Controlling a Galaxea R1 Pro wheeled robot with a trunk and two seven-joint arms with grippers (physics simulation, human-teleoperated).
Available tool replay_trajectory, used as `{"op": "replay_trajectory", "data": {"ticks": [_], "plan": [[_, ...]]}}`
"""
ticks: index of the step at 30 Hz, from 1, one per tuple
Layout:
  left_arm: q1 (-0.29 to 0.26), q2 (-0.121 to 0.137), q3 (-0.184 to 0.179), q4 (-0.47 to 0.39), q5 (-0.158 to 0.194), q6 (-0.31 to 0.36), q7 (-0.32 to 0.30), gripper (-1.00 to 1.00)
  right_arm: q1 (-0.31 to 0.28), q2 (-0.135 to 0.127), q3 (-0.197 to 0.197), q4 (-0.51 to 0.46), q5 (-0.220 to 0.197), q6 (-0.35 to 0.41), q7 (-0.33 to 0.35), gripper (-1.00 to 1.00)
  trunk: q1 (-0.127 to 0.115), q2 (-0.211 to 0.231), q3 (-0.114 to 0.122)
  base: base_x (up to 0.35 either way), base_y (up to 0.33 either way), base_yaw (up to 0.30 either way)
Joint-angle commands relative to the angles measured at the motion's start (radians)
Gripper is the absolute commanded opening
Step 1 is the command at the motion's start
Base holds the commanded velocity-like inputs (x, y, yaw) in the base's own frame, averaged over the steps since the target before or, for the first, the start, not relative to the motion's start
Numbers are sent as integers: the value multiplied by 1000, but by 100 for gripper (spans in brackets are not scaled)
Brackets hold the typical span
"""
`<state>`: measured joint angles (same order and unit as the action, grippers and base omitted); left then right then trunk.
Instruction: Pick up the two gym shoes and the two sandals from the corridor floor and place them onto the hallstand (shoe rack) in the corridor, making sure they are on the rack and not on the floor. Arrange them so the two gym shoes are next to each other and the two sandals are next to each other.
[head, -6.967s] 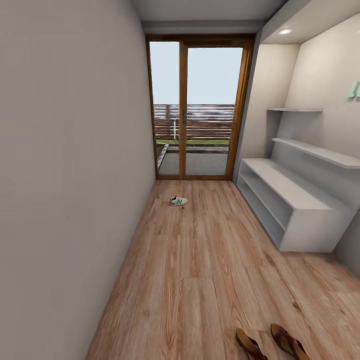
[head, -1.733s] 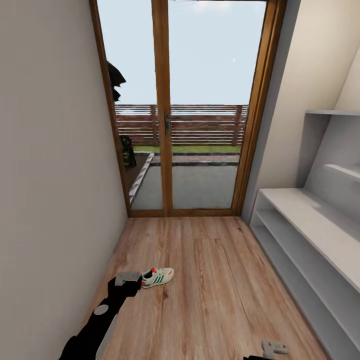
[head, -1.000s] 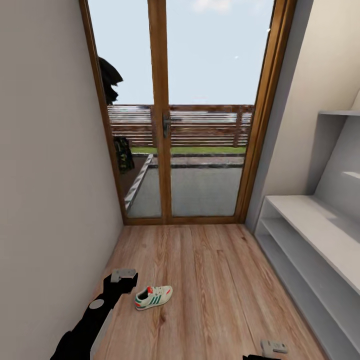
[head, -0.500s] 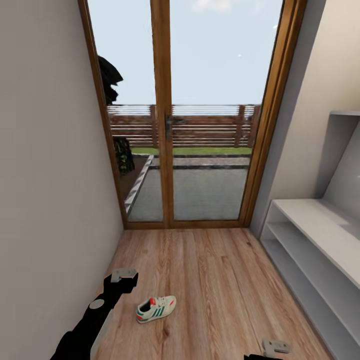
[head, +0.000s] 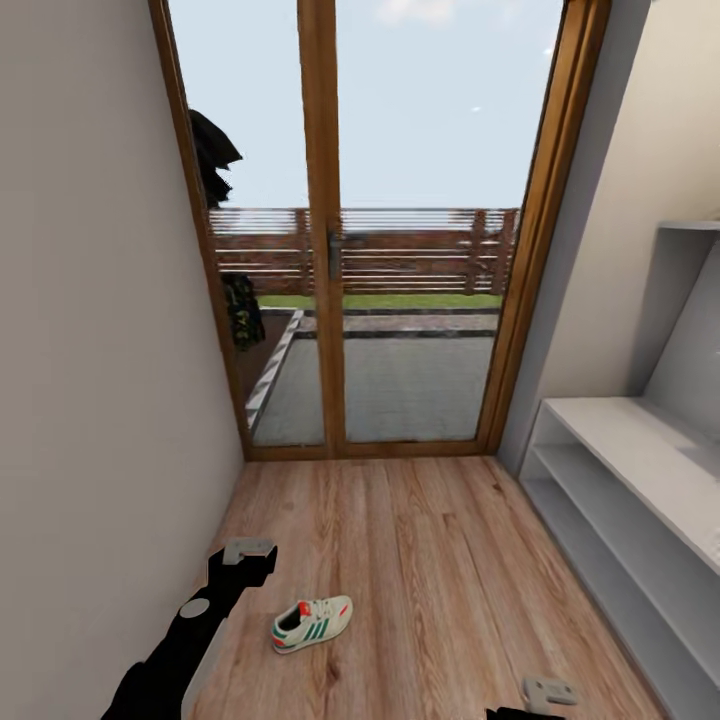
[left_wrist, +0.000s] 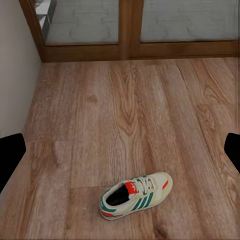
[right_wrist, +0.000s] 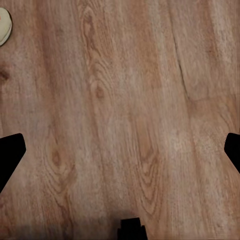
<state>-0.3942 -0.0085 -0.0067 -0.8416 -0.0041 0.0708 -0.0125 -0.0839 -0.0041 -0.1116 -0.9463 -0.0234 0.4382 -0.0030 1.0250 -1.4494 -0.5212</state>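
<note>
Floor (head: 430, 560) of wood-grain planks runs to a glazed door (head: 400, 250); the pale rack (head: 640, 480) stands right. One striped lace-up shoe (head: 311, 623) lies beside the left gripper (head: 248, 552), untouched. Both grippers spread wide, empty.

**Count of Things in View**

Counted: one gym shoe (head: 312, 622) at lower centre-left of the head view; one hallstand (head: 640, 470) at right, with two long open shelves; two glass door panels (head: 400, 230); two robot arms, left (head: 190, 640) and right (head: 540, 695).
</note>
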Motion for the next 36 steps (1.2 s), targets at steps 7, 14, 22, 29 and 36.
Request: {"op": "replay_trajectory", "data": {"ticks": [7,14,22,29,36], "plan": [[0,0,0,-1,-1,6,-36,100,0,1,1,-2,-2,5,-1,100,0,-1,-1,1,1,-261],[-1,3,-4,-9,-15,7,-180,100,0,1,1,-2,-1,6,-2,100,0,-1,-1,0,0,-283],[-10,6,-6,-136,-144,105,-344,100,0,1,1,-2,-2,7,-2,100,0,-1,-1,0,0,-53],[-11,37,-5,-149,-277,142,-520,100,0,0,1,-2,-1,7,-3,100,0,-1,-1,0,0,-4],[-11,75,-1,-148,-307,147,-569,100,0,1,0,0,3,7,-6,100,0,-1,-1,0,0,0]]}}
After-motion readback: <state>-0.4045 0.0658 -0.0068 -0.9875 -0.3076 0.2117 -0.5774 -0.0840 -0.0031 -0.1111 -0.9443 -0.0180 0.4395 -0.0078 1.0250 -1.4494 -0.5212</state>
